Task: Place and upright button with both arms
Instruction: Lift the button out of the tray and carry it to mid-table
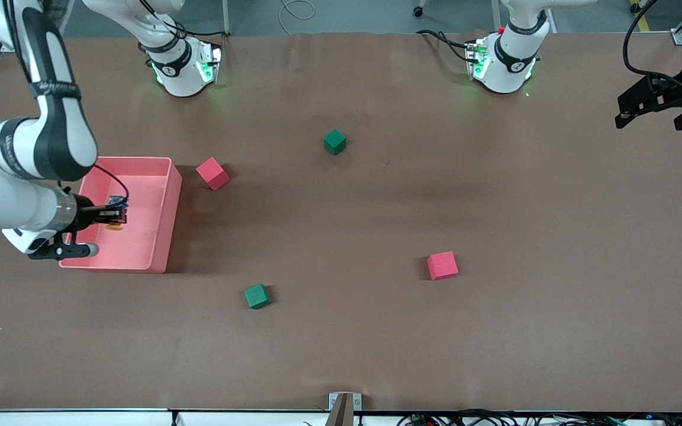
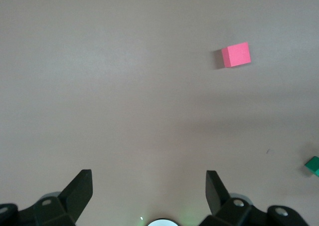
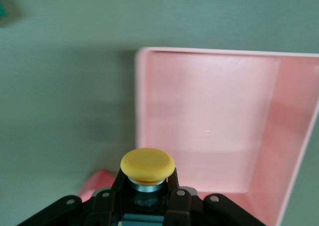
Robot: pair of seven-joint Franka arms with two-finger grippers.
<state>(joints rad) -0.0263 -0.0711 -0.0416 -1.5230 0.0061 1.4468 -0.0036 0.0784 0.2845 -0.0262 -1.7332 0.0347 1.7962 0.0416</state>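
We see the right gripper with its fingers clamped on the button, held over the pink tray at the right arm's end of the desk. The left gripper waits over bare desk, fingers spread wide and holding nothing.

A pink bin sits at mid-left of the front view. One red cube lies just beside its upper corner, another right of center. Green cubes lie upper center and lower center.
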